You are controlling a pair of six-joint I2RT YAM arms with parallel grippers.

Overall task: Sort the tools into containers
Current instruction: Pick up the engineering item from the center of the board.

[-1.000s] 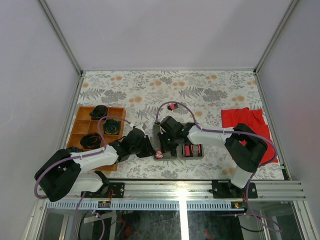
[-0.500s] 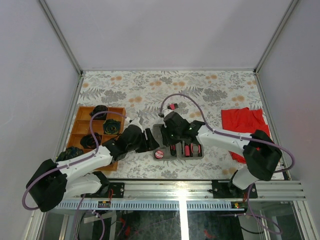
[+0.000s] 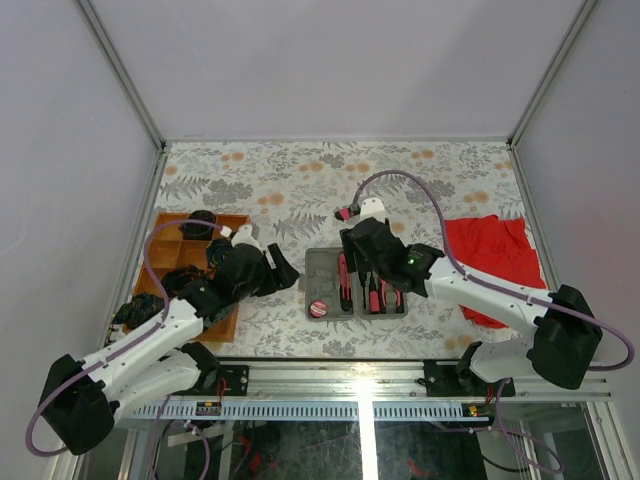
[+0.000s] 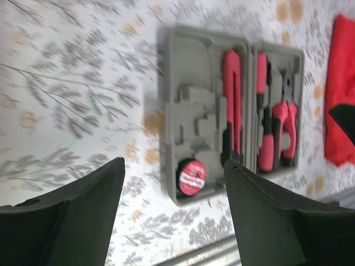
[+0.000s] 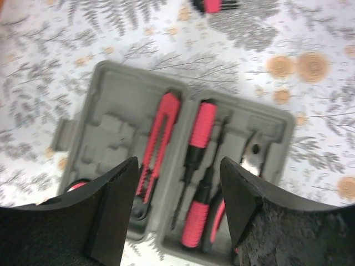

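Observation:
The grey case (image 3: pixel 322 272) lies open in the middle of the table. In it lie a pink cutter (image 4: pixel 232 94), pink-and-black screwdrivers (image 5: pixel 197 136), pliers (image 4: pixel 285 124) and, in a near corner recess, the round pink disc (image 4: pixel 191 176). My left gripper (image 3: pixel 283 271) stands open just left of the case, its jaws (image 4: pixel 173 163) empty. Over the case's far edge my right gripper (image 3: pixel 362 255) hangs open above the screwdrivers, with nothing between its fingers (image 5: pixel 178 162). One small pink-and-black tool (image 3: pixel 347 213) lies on the table behind the case. The wooden tray (image 3: pixel 228 217) sits at the left.
A red cloth (image 3: pixel 492 245) lies right of the case. The tray's compartments hold dark round items (image 3: pixel 200 222). The left arm reaches across the tray's near half. Grey walls close in the flowered table on three sides.
Both grippers have opened and drawn back from the case: the left one to the left, the right one toward the far edge. The pink disc stays in its recess.

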